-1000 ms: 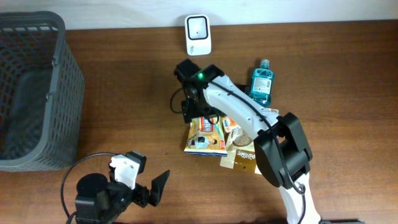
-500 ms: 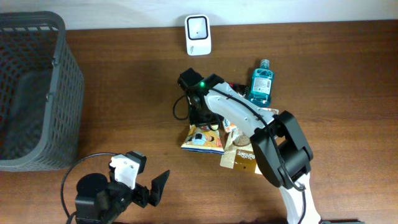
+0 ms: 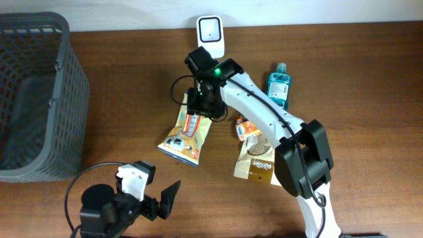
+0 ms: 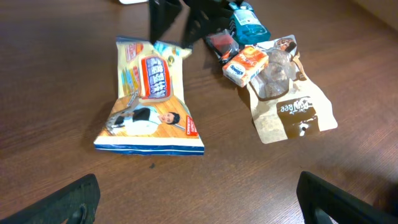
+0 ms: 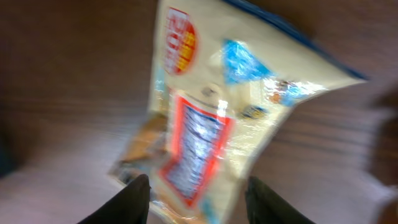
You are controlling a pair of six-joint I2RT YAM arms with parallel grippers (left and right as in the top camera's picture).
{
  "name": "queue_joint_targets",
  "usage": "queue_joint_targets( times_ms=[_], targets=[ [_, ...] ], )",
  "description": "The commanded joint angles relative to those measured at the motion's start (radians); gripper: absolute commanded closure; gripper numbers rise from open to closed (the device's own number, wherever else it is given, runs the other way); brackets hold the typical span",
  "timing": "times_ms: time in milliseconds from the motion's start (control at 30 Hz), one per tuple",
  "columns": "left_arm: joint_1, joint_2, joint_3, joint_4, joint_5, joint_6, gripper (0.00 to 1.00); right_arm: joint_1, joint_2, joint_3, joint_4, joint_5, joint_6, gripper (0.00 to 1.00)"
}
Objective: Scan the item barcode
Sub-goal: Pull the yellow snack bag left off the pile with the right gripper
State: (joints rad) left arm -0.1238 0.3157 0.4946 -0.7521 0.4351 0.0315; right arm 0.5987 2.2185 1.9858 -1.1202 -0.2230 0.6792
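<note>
One snack bag (image 3: pixel 185 132), one brown pouch (image 3: pixel 258 162), one blue bottle (image 3: pixel 278 88), one scanner (image 3: pixel 210 36).

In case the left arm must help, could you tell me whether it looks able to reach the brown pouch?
Probably yes: the left gripper stands open, with bare table between it and the brown pouch. An orange packet lies on the pouch's far end; the near end is free.

No wording could be read in full. The snack bag (image 4: pixel 149 99) at the right gripper's (image 3: pixel 198 106) fingertips carried a red label (image 4: pixel 155 76) with white lettering, too blurred to make out. The brown pouch (image 4: pixel 292 112), farther from that gripper, bore white script too small to decipher.
</note>
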Motion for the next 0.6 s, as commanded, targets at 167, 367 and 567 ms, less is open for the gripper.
queue_joint_targets(
  times_ms=[167, 367, 567],
  targets=[
    [0.004, -0.006, -0.003, 0.002, 0.01, 0.015, 0.01, 0.012, 0.0, 0.016, -0.077, 0.092, -0.295, 0.34],
    [0.004, -0.006, -0.003, 0.002, 0.011, 0.015, 0.01, 0.067, 0.0, 0.015, -0.139, -0.002, -0.712, 0.2],
    [0.004, -0.006, -0.003, 0.001, 0.01, 0.015, 0.01, 0.109, 0.0, 0.015, -0.141, -0.002, -0.75, 0.15]
  ],
)
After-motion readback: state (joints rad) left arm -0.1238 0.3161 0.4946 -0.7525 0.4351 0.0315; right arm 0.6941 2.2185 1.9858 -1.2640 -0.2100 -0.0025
